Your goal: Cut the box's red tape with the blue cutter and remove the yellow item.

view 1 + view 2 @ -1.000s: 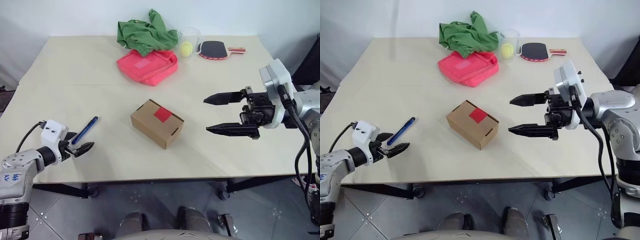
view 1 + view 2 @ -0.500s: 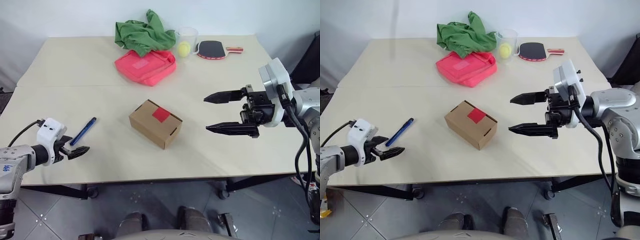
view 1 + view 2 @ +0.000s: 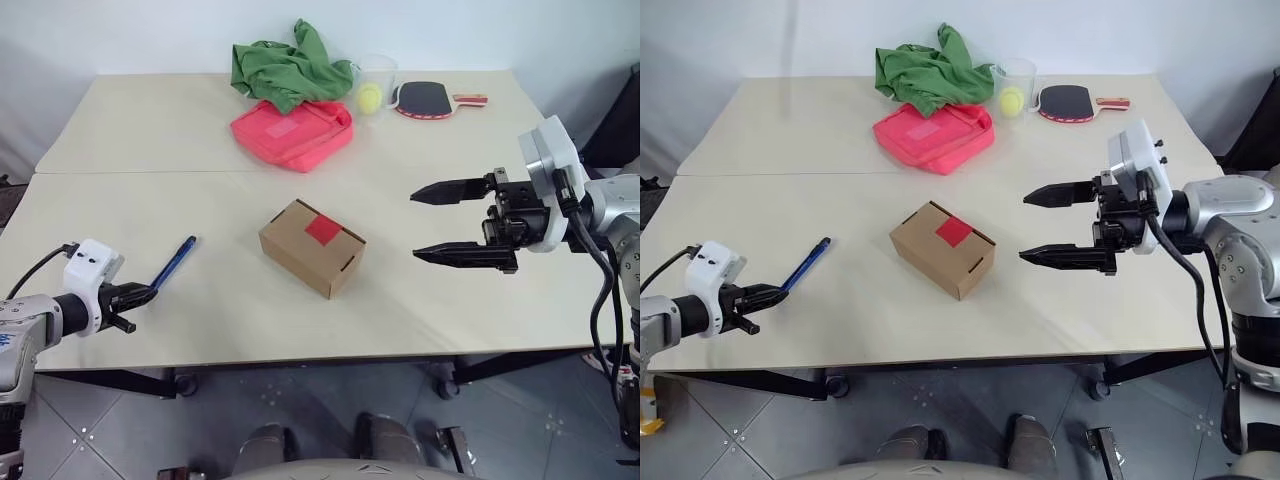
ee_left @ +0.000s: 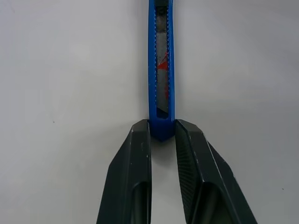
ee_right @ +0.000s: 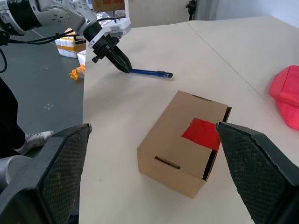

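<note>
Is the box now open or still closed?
Closed. The box has its flaps down, and the red tape lies unbroken across the seam on top.

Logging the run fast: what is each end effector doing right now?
Left end effector: closed on the end of the slim blue plastic cutter, which lies on the table.
Right end effector: open, holding nothing.

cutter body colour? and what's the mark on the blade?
Blue cutter body is bright blue; its grey blade carries a small red mark. Left wrist view shows it best.
</note>
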{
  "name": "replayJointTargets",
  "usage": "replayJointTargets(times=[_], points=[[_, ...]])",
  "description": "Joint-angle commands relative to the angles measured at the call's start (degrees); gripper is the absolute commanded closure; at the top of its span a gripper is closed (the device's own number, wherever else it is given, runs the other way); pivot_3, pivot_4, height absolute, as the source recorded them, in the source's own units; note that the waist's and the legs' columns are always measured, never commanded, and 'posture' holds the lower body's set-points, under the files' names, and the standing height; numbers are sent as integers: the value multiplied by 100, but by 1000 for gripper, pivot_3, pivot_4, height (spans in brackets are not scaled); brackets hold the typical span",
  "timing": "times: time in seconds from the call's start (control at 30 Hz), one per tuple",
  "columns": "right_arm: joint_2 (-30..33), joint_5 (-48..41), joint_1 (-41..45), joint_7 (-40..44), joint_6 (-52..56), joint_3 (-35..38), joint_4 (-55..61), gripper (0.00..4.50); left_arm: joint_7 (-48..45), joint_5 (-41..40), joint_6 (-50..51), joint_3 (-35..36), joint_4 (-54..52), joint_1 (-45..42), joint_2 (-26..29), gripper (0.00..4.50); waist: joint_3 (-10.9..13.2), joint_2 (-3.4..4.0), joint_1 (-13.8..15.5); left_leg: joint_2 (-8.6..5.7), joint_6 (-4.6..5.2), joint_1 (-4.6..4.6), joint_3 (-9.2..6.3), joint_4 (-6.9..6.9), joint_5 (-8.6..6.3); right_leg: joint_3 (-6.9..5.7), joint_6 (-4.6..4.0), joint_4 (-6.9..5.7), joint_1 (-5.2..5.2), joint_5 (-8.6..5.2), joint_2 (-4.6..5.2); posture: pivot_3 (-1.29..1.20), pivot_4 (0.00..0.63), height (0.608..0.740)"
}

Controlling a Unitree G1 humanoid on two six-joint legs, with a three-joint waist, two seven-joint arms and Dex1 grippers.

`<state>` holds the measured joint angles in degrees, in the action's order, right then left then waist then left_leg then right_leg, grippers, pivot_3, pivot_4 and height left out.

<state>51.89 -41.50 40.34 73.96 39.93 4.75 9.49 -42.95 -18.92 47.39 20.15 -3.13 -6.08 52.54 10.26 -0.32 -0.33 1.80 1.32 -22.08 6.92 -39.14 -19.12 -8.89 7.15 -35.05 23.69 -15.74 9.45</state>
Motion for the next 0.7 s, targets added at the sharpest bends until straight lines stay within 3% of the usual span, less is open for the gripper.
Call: replayJointTargets(times=[0.03, 0.23, 0.37, 0.57, 0.7], points=[[14, 1, 122, 37, -130, 93, 48, 0, -291, -181, 13, 37, 77, 137, 67, 4112, 0, 0, 2, 0, 0, 0, 0, 0, 0, 0, 0, 0, 0, 0, 0, 0, 150, 740], [-48, -48, 86, -67, -112, 114, 186, 0, -1395, -803, -869, 274, -229, 64, 33, 4112, 2, -3, 20, 2, 0, -7, -1, -1, 0, -2, 0, 3, 3, 0, 0, 0, 150, 740], [-37, -44, -274, -330, -29, 71, 851, 0, -2557, -1059, -1490, -33, -394, 125, 247, 4112, 2, -3, 35, 5, 0, -11, -2, -2, 0, -5, 0, 5, 3, 0, 2, 0, 150, 740], [-117, 77, -604, -1196, 330, -141, 1707, 0, -3158, -702, -1945, -948, -274, -267, 522, 4112, 2, -2, 24, -7, -2, -10, 0, -2, -3, -5, -2, 4, 4, -1, -3, 0, 150, 740], [-414, 98, -754, -1876, 527, -312, 2174, 938, -3444, -391, -2287, -1604, -155, -744, 506, 4112, 2, -3, 26, -8, -2, -11, 1, -2, -3, -5, -2, 6, 4, -1, -3, 0, 150, 740]])
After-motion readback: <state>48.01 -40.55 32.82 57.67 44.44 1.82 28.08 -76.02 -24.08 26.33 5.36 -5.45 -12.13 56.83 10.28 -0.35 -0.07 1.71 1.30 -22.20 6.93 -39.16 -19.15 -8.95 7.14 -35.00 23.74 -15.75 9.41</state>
